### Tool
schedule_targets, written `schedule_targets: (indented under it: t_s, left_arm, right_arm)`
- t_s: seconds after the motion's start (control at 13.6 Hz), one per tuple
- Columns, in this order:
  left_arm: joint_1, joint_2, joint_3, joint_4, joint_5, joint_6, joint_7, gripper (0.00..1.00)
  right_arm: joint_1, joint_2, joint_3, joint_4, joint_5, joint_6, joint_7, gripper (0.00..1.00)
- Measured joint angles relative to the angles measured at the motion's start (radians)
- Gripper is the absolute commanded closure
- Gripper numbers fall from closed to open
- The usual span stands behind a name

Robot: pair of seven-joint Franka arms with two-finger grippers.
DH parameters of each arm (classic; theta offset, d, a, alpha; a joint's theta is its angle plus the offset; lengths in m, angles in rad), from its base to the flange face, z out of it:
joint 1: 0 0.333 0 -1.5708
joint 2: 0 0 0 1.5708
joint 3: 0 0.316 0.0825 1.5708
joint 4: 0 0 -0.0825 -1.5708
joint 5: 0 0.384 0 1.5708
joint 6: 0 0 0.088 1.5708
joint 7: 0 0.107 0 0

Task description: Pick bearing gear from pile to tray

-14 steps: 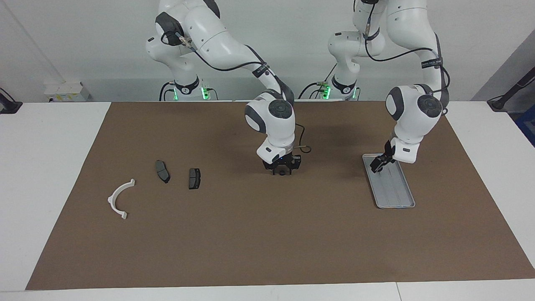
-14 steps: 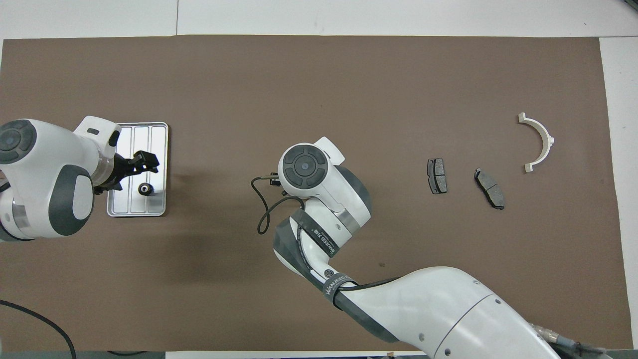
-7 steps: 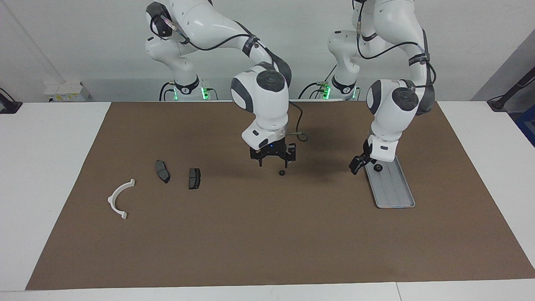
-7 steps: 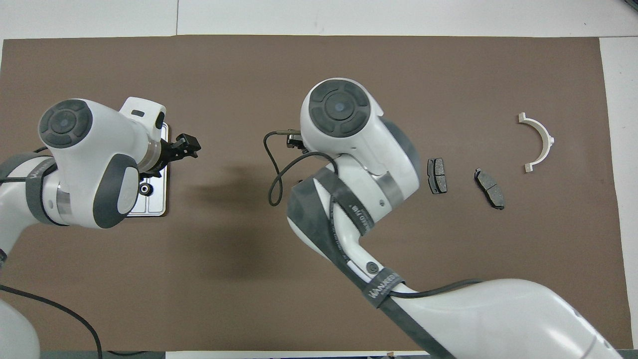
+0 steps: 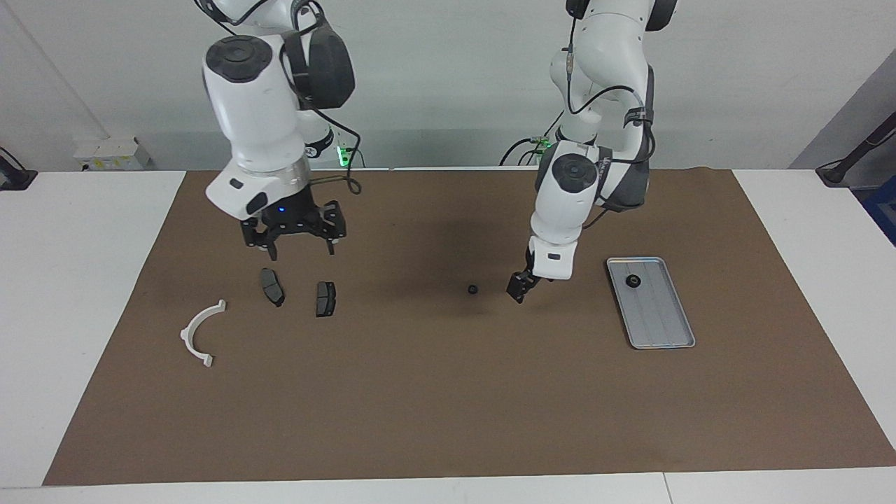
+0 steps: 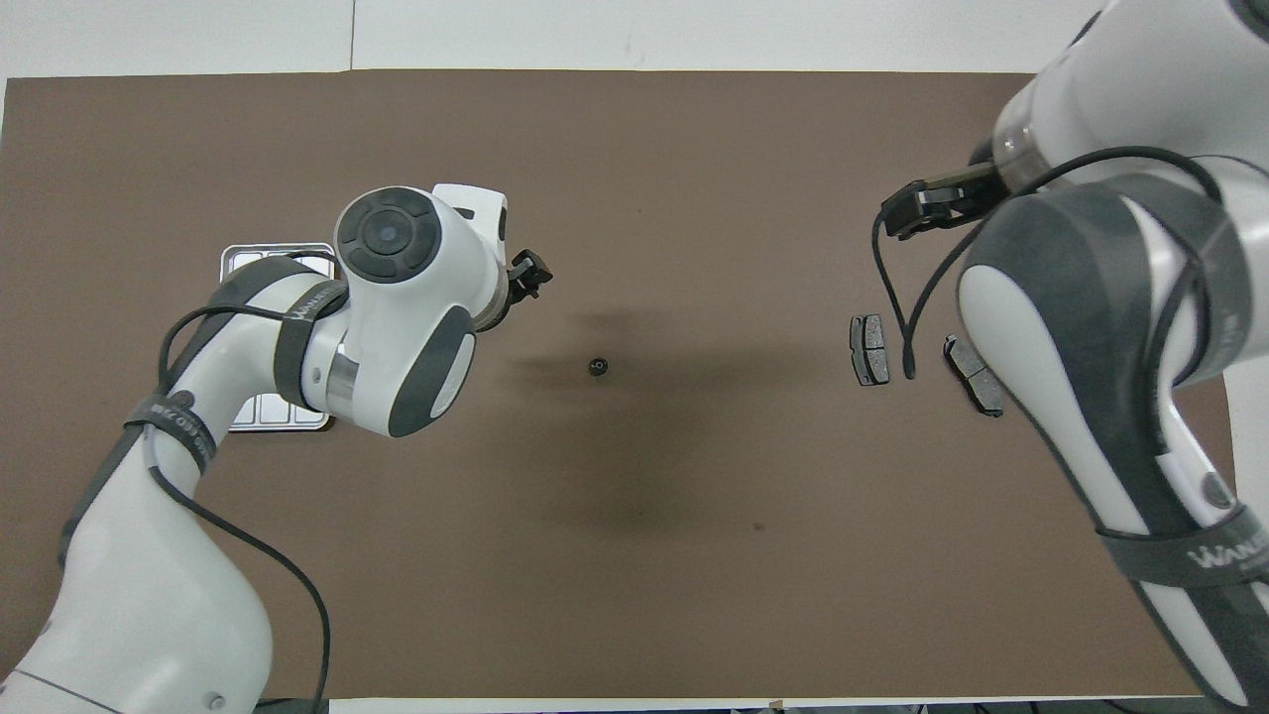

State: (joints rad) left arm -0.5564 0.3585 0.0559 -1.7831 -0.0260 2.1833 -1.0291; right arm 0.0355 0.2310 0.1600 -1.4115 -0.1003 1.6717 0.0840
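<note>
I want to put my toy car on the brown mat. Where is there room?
The wide brown mat strip along the edge farthest from the robots is bare. So is most of the tray, past its one gear. It is crowded by the two dark plates, the white bracket and the small loose gear.

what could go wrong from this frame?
1. The loose gear on the mat is tiny and round; the left gripper hangs close beside it, so a slightly off descent could nudge it rolling instead of grasping it.
2. One gear already lies in the tray at the end nearer the robots; a second drop there could land on it.
3. The right gripper, open, is over the two dark plates; descending could shove them.
</note>
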Motion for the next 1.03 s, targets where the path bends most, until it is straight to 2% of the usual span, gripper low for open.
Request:
schedule_targets:
  t_s: [0.22, 0.52, 0.66, 0.88, 0.96, 1.03]
  left_arm:
    - [-0.076, 0.075, 0.000, 0.043, -0.003, 0.023, -0.065, 0.00]
    - [-0.099, 0.091, 0.001, 0.045, -0.005, 0.034, -0.069, 0.03]
    - [-0.107, 0.093, 0.001, 0.037, -0.006, 0.037, -0.072, 0.11]
    - [-0.131, 0.098, 0.001, 0.023, -0.006, 0.058, -0.104, 0.12]
    - [-0.141, 0.103, 0.001, 0.021, -0.006, 0.060, -0.114, 0.12]
    - [-0.150, 0.111, 0.001, 0.019, -0.006, 0.061, -0.119, 0.12]
  right_arm:
    - [-0.121, -0.039, 0.001, -0.063, 0.005, -0.074, -0.051, 0.00]
    - [-0.223, -0.126, 0.001, -0.198, 0.050, -0.075, -0.062, 0.00]
    - [-0.225, -0.151, 0.004, -0.204, 0.056, -0.074, -0.061, 0.00]
    - [-0.213, -0.182, 0.011, -0.198, 0.057, -0.062, -0.060, 0.00]
    - [-0.181, -0.187, -0.014, -0.198, 0.058, -0.055, -0.060, 0.00]
    - [-0.106, -0.189, -0.084, -0.197, 0.058, -0.049, -0.060, 0.00]
